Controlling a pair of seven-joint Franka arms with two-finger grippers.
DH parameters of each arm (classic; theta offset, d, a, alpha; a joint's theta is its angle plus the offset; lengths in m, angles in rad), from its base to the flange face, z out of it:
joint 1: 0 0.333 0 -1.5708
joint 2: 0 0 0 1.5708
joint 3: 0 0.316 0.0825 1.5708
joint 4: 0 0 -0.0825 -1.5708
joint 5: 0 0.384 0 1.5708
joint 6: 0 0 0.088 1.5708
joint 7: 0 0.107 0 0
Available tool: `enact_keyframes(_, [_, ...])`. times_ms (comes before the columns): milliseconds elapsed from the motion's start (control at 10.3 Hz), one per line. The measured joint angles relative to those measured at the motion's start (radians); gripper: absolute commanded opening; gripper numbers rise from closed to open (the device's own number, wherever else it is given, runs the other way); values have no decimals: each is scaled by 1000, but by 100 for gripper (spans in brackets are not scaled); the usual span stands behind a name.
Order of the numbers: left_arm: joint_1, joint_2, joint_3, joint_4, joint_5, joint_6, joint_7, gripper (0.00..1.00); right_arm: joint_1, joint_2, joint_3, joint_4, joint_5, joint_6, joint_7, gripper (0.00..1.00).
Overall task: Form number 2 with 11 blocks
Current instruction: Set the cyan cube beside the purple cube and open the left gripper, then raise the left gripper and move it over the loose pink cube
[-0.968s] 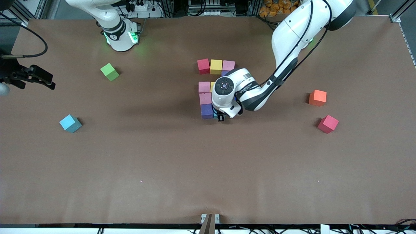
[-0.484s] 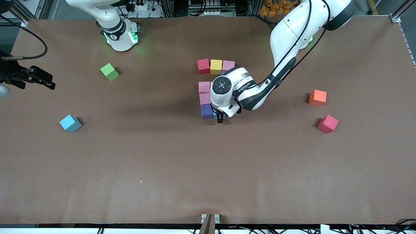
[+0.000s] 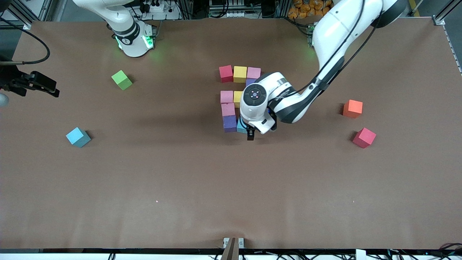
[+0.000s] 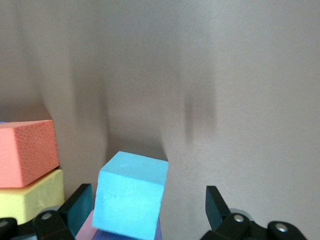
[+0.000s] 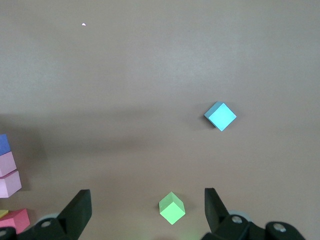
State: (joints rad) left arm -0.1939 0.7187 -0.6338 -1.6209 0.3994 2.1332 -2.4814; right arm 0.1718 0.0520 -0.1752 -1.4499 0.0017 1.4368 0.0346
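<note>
The left gripper (image 4: 145, 212) is released above a light blue block (image 4: 131, 195) beside the purple block (image 3: 230, 123); the right gripper (image 5: 145, 210), also released, is parked high.

A brown table (image 3: 180, 180) carries foam cubes. The left gripper (image 3: 249, 131) hangs over a cluster of red, yellow, pink, purple and light blue blocks (image 3: 231, 97). Well apart from it lie an orange cube (image 3: 352, 108), a red cube (image 3: 364, 137), a light blue cube (image 3: 78, 137) and a green cube (image 3: 121, 79).
</note>
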Motion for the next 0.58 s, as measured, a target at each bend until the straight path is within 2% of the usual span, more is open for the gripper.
enact_keyframes(291, [137, -27, -69, -1, 0, -90, 138, 100, 0, 4, 0, -5, 44, 14, 0, 100])
enact_keyframes(581, [375, -52, -151, -47, 0, -137, 342, 100, -1, 4, -2, -15, 53, 32, -1, 100])
